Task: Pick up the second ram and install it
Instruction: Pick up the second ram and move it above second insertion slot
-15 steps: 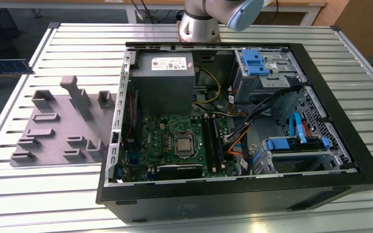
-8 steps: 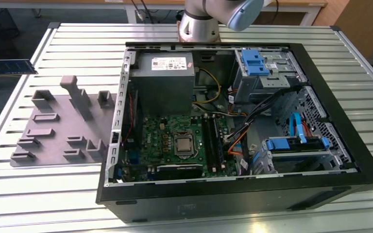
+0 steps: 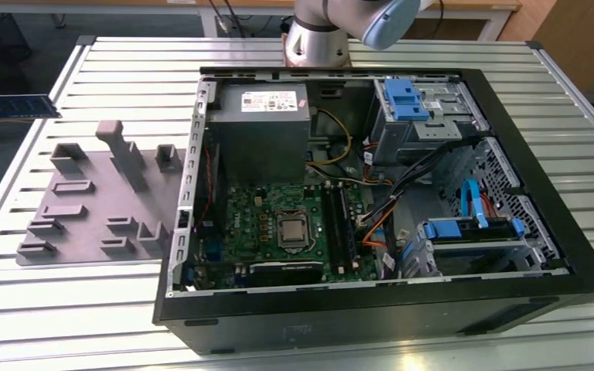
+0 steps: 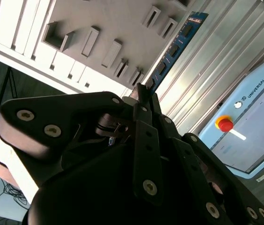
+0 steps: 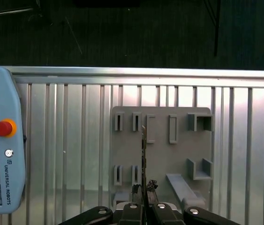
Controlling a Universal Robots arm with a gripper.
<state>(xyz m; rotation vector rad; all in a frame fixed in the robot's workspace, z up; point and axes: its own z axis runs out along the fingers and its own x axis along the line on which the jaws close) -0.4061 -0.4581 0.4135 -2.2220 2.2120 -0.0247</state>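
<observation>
My claw (image 4: 143, 91) is closed hard on the second ram (image 4: 173, 49). It pinches one end of the blue stick between its fingertips, so the rest juts straight out ahead. In the first wrist view the stick shows edge-on as a thin dark line, which tells me it sits square in the grip. I judge the hold is taken at the end so that a long edge is left free to meet a slot. The stick hangs in the air over the grey holder tray (image 3: 80, 209), touching none of its upright holders. In the exterior view it floats on the side of the tray away from the computer case (image 3: 380, 309). The tray's narrow pockets look made to stand parts on edge, where a claw can take them from above. The case lies open on its side just beside the tray on the same slatted surface (image 3: 121, 309). That leaves the green motherboard (image 3: 266, 224) facing up and its long black memory slots (image 3: 339, 224) reachable from overhead. Whether a stick already sits in them I cannot tell. A teach pendant (image 5: 1, 150) rests on the surface near the tray.
</observation>
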